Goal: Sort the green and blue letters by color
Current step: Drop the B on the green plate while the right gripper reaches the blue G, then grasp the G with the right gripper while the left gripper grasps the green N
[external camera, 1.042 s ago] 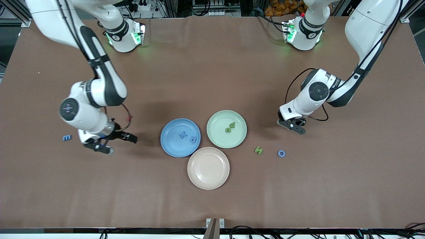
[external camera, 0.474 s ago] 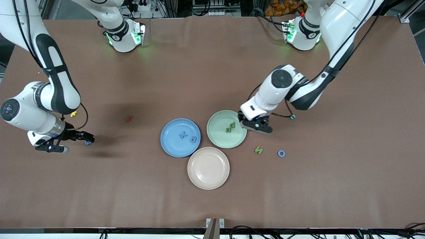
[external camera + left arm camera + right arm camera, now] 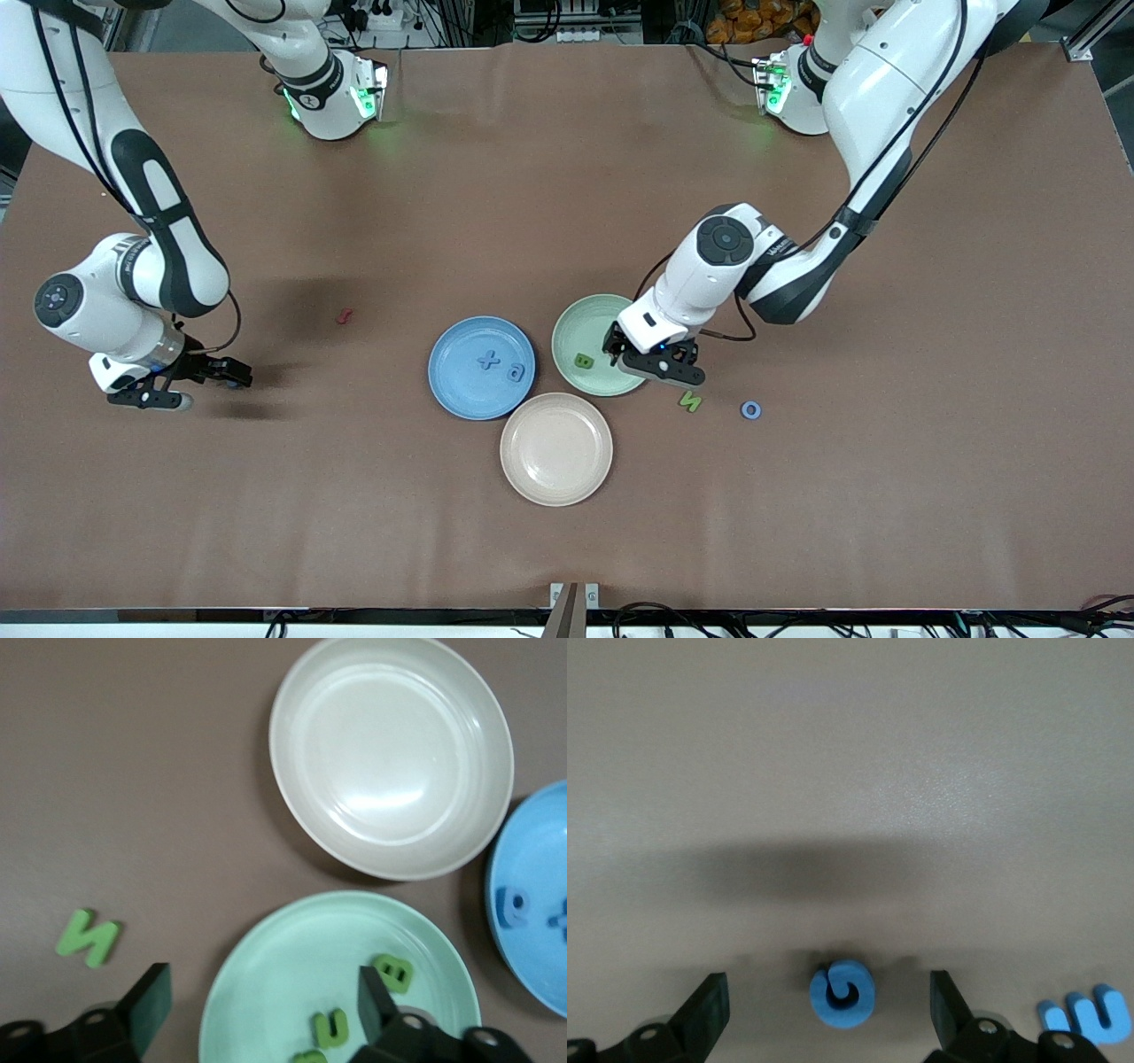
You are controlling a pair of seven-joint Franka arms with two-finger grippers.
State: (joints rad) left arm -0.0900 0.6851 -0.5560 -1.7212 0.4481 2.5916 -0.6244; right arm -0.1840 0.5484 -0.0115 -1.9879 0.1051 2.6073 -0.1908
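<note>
My left gripper hangs open and empty over the rim of the green plate. Green letters B and u lie in that plate, and the B also shows in the front view. A green N and a blue o lie on the table beside the plate, toward the left arm's end. The blue plate holds a blue X and a blue a. My right gripper is open low over the table, with a blue G lying between its fingers and a blue E just outside them.
An empty beige plate sits nearest the front camera and touches both other plates. A small dark red letter lies on the table between the right gripper and the blue plate.
The left arm swung over the green plate, opened, and the green B now lies in the plate. The right arm moved toward its end of the table and now straddles the blue G.
</note>
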